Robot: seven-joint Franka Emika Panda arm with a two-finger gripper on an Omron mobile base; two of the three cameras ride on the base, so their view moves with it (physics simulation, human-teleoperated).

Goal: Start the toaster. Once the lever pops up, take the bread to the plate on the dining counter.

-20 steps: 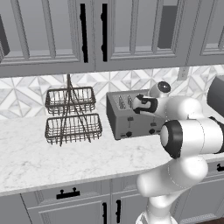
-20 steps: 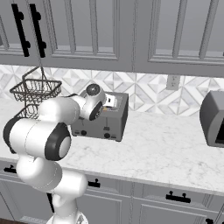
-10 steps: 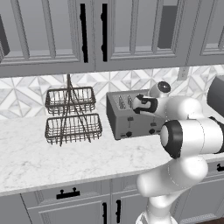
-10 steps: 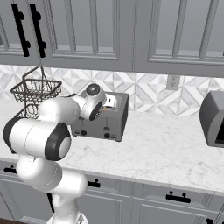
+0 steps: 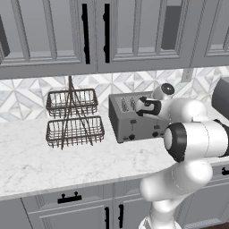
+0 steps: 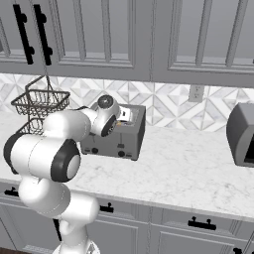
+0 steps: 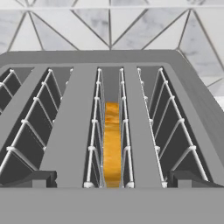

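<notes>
**End effector over toaster, bread sits in slot, pick not begun**

I've got the end effector (image 7: pixel 112 178) parked right above the toaster (image 5: pixel 136 117), looking straight down into the slots. Fingers are spread wide, nothing between them; one tip sits either side of the middle slot in the hand view. The bread (image 7: pixel 112 146) is directly below and ahead of the end effector, standing on edge in that centre slot between the wire guides, golden-orange, top edge well down inside the opening. Slots to either side look empty.

From the base cams the arm curls over from the front and the wrist hangs over the toaster's top, near its back edge. Toaster stands on the marble counter (image 5: pixel 53 161) against the tiled wall. Wire rack (image 5: pixel 71 117) is off to one side of the end effector, well apart; a dark appliance (image 6: pixel 242 134) is off to the other side, also well apart.

Progress, my read: I can't tell from these pics if the lever is down or has popped; the front levers are too small and partly hidden by the arm. The pose says approach for the pull, so I judge the start step is prob behind me or cooking is under way.

Left to do: drop in, pinch the slice, lift it clear, drive to the dining counter, set it on the plate.
</notes>
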